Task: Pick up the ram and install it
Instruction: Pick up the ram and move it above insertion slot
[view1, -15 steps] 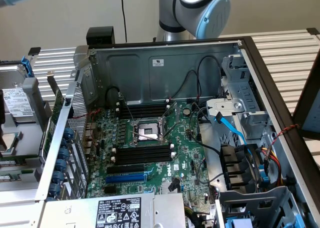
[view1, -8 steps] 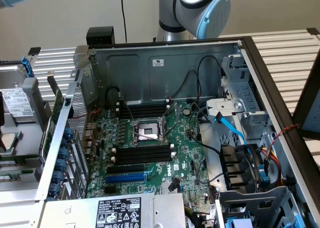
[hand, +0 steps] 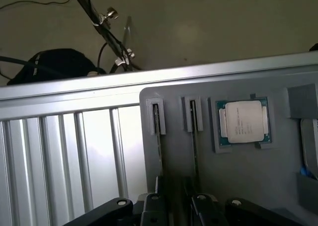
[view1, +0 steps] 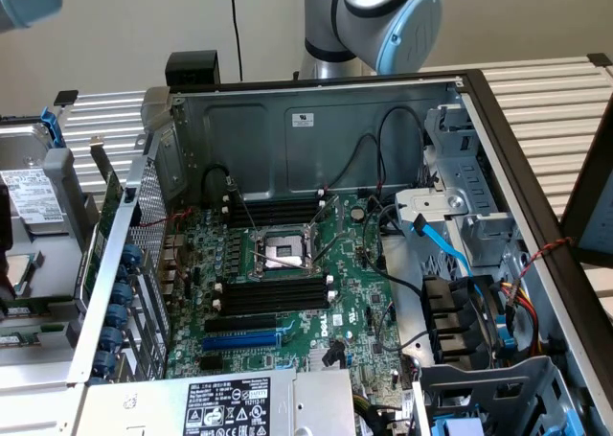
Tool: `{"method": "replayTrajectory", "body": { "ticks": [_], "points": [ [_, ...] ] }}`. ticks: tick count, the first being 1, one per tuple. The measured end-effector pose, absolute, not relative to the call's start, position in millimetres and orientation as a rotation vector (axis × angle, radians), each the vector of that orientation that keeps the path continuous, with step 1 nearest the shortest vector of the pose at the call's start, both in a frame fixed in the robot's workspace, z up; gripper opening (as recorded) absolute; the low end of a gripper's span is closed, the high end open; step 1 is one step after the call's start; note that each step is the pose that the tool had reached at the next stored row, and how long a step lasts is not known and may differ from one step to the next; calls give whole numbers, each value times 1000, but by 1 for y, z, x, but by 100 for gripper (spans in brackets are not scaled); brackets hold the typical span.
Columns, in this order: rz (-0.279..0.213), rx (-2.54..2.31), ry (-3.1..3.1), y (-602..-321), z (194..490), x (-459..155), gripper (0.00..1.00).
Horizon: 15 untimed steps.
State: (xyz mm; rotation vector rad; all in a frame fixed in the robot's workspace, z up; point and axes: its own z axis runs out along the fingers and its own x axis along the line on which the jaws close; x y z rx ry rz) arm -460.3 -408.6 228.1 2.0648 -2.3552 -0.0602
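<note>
Ribbed metal table (hand: 59, 151) carries a grey tray (hand: 238, 186); the ram (hand: 195, 151) stands edgewise in it beside a CPU (hand: 243, 120). End effector (hand: 176, 206) hovers above, partly open, empty. Motherboard memory slots (view1: 273, 297) lie unfilled: nothing done yet.

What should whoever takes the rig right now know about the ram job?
Gripper: open, empty, close to the grey tray.
Ram: what look like two sticks standing edge-on in the tray's holders, beside a CPU.
Black memory slots on the motherboard look empty.
Done: nothing picked or installed. Left: pick up, install.
</note>
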Motion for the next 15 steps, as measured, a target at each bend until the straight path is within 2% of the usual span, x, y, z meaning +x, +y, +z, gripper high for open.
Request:
{"method": "replayTrajectory", "body": {
  "ticks": [15],
  "points": [
    [-60,2065,-2355,-413,221,-460,27]
  ]
}}
